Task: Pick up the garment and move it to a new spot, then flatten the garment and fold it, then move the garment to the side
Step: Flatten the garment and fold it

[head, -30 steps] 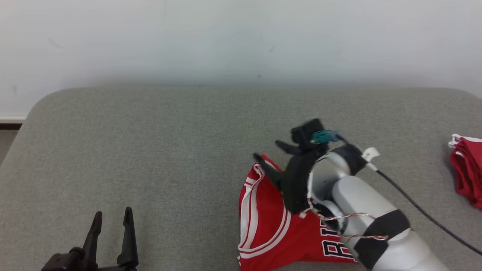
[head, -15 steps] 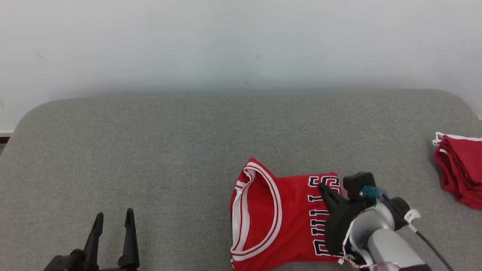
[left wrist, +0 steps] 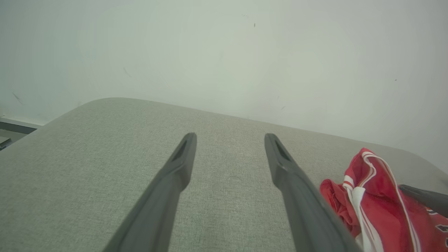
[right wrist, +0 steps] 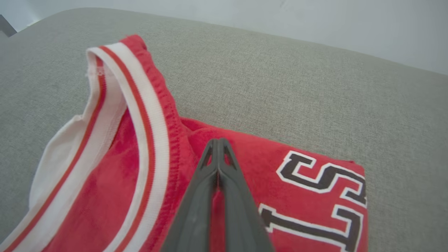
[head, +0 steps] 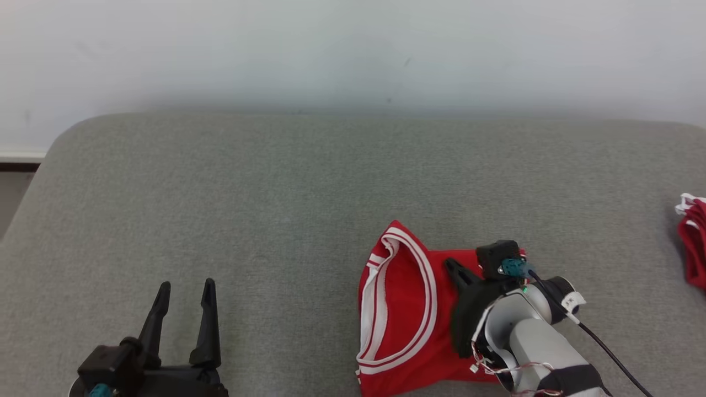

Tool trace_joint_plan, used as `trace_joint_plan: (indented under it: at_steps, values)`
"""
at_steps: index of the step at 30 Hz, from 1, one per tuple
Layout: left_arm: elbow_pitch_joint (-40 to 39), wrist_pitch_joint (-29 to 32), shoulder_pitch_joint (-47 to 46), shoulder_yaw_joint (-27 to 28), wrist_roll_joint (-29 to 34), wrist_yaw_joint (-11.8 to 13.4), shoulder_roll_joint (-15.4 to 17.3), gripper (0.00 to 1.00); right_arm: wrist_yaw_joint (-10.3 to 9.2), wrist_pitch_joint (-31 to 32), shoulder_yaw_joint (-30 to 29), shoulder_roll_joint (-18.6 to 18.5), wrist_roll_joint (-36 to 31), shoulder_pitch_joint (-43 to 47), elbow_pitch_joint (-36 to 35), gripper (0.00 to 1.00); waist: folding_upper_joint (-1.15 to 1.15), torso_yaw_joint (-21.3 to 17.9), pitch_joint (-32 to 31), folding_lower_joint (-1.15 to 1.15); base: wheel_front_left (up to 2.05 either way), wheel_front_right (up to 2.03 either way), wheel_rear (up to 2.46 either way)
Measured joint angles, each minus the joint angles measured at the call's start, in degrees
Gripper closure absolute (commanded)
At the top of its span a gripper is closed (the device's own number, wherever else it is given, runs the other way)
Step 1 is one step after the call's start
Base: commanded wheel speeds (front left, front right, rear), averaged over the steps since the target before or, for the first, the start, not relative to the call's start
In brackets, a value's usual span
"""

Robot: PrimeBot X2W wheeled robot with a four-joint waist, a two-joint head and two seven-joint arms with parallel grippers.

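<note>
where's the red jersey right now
In the head view the red jersey lies on the grey padded surface, right of centre near the bottom edge, beneath the right gripper; a second red garment sits at the far right edge.

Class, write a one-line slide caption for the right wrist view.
Right gripper, fingers shut, above the red jersey lying on the grey padded surface.

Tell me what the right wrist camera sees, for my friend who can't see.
The robot's right hand, its two dark fingers shut together, points over a red jersey with white trim and black letters. The jersey lies on a grey cushion.
</note>
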Motion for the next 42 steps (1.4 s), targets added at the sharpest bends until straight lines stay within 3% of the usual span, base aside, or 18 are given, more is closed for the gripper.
trace_joint_plan:
  at_steps: [7, 25, 34, 42]
  values:
    - [0.22, 0.0, -2.22, -1.51, -0.85, -0.07, 0.0, 0.0, 0.0, -0.48, 7.04, 0.13, 4.35, -5.6, 3.71, 1.0, 0.0, 2.85, 2.69, 0.0, 0.0, 0.0, 0.0]
    - [2.12, 0.0, -5.49, -4.45, -2.29, -0.54, 0.0, 0.0, 0.0, -1.24, 14.7, 0.11, 11.93, -15.57, 14.06, 1.0, 0.0, 8.43, 6.37, 0.0, 0.0, 0.0, 0.0]
    - [2.63, 0.0, -4.72, -1.29, -1.75, -0.25, -0.01, 0.0, 0.0, -11.28, 14.38, 0.14, 16.56, -19.11, 12.88, 1.0, 0.0, 5.89, 5.0, 0.0, 0.0, 0.0, 0.0]
    - [2.49, 0.0, -1.21, 2.13, -0.41, -0.04, -0.03, 0.0, 0.0, -17.45, 10.02, -0.37, 14.18, -16.46, 11.72, 1.0, 0.0, 1.2, 1.73, -0.01, 0.0, 0.0, 0.0]
